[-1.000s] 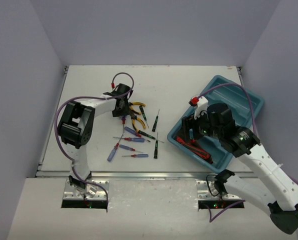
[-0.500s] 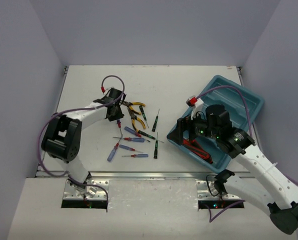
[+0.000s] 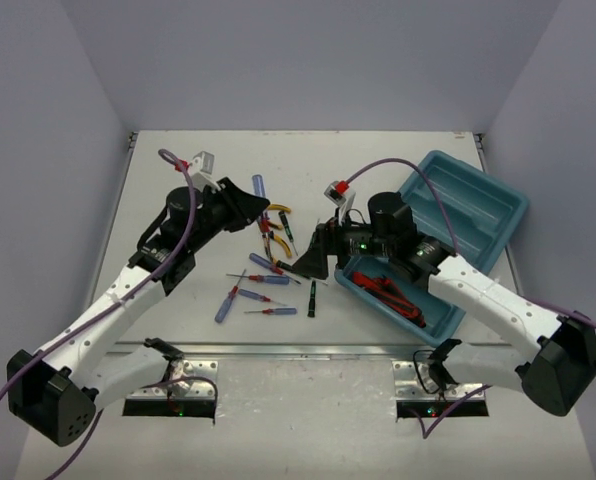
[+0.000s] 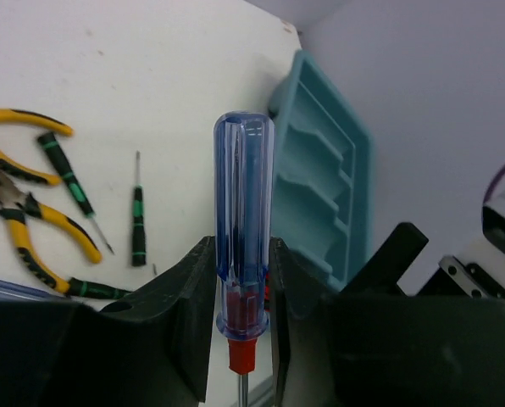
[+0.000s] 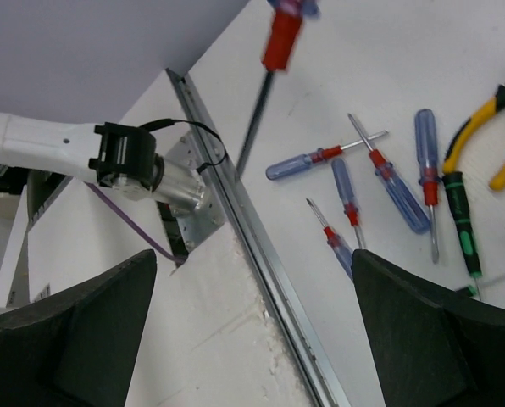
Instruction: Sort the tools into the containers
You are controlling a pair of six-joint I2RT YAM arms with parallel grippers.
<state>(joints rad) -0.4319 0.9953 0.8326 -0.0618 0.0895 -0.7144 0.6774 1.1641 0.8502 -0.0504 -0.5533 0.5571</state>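
My left gripper (image 4: 242, 292) is shut on a blue-handled screwdriver (image 4: 242, 220) just above its red collar. It holds the tool up off the table, handle (image 3: 259, 185) pointing away. My right gripper (image 3: 313, 258) hangs open and empty over the table just left of the teal tray (image 3: 483, 195), its fingers (image 5: 439, 331) spread wide. Red-handled pliers (image 3: 388, 290) lie in the tray's near compartment. On the table lie several blue screwdrivers (image 3: 260, 280), yellow-handled pliers (image 3: 273, 235) and black-green screwdrivers (image 3: 311, 297).
The tray's other compartments (image 4: 329, 195) show nothing in them. A metal rail (image 5: 261, 254) runs along the table's near edge, with the left arm's base (image 5: 125, 161) beside it. Grey walls close in the table on three sides.
The left gripper closed on a blue screwdriver in the pile and lifted it clear. The right gripper opened wide and moved left out of the tray to the table beside it.
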